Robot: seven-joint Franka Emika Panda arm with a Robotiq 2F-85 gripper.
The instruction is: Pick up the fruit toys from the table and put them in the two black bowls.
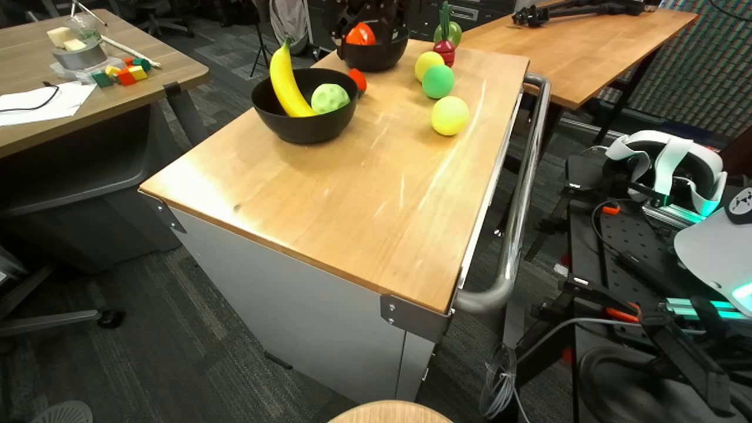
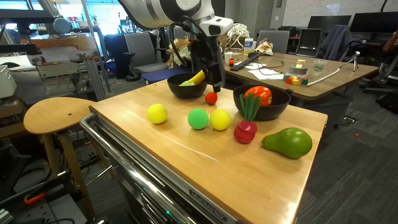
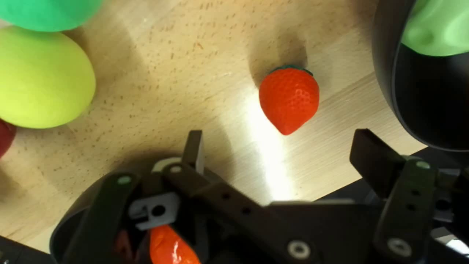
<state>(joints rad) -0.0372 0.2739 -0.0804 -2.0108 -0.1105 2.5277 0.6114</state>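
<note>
Gonna guess pick-up step for the toy strawberry (image 3: 289, 101), sitting on the table (image 1: 346, 205) between the two black bowls (image 2: 186, 92) (image 2: 272, 113). Hovering near with the gripper (image 3: 280, 148) spread wide, holding nothing. Probably next: centre over it, lower, close, lift clear of the rims.

This looks like an office-style lab, with a robot arm (image 2: 149, 14), desks (image 1: 26, 64), chairs (image 2: 140, 46), monitors (image 2: 329, 22) and a whiteboard (image 2: 323, 7).

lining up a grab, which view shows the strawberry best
The wrist view: the strawberry is largest there, in full view, with a green leaf edge and pointed tip. Both exterior views show it as a small red shape, and in an exterior view a bowl hides part of it.
</note>
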